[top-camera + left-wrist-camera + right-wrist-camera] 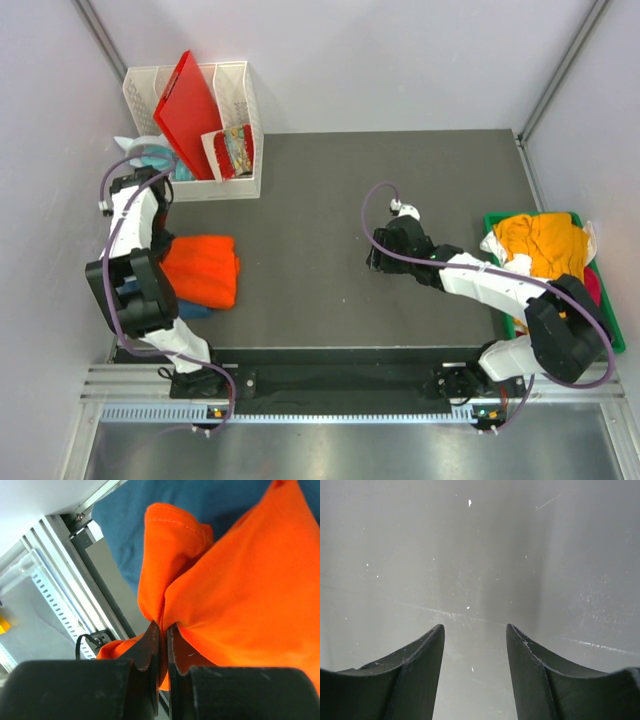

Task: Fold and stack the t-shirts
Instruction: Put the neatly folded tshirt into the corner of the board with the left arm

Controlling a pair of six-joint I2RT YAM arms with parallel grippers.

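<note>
Left pincer (163, 628) pinches the orange t-shirt (240, 590) atop the teal t-shirt (230, 500); right pincer (474, 628) gapes empty.

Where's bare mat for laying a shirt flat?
Mat centre, between the orange shirt and the right gripper, is bare; so is the far strip right of the white rack. Crowded: left edge, green tray holding the yellow shirt.

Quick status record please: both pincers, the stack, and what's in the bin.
left pincer: shut on a fold of the orange t-shirt
right pincer: open, holding nothing, over the table
stack: orange t-shirt folded, lying on the teal-blue t-shirt, at the table's left side
green bin: crumpled mustard-yellow t-shirt on top, pink cloth showing beneath
</note>
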